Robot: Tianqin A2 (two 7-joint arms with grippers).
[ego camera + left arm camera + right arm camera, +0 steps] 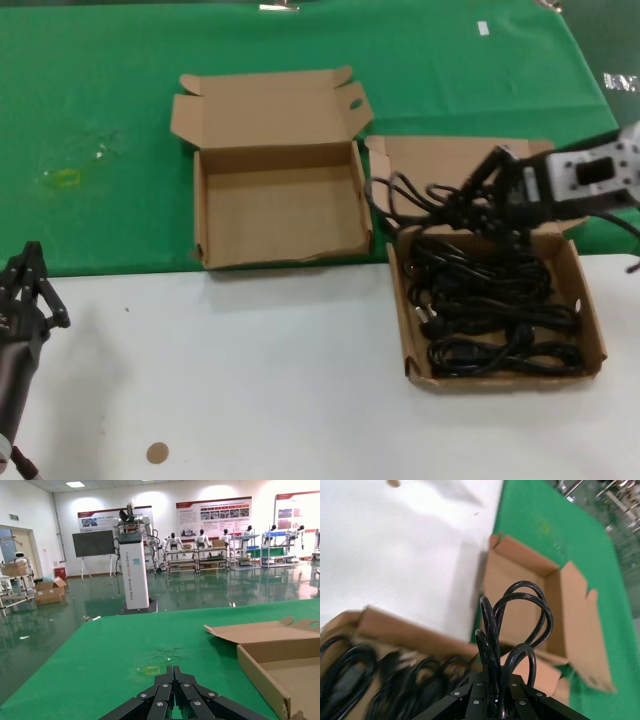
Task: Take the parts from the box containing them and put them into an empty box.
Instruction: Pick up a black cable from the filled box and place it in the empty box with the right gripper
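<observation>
The left gripper point(35, 268) idles, fingers closed on nothing, at the bench's point(250, 380) near left edge. The empty box point(280, 200), ragged-rimmed and lid open, sits just inside the edge of the green cloth point(100, 120), with bare white bench before it. Just beside it, the straight-rimmed box of parts point(592, 330) sits at the right edge, filled with coiled black power cords point(490, 310). Above its back wall, the right gripper point(478, 196) clamps one looped cord point(517, 620), raised clear. A factory hall lies beyond.
</observation>
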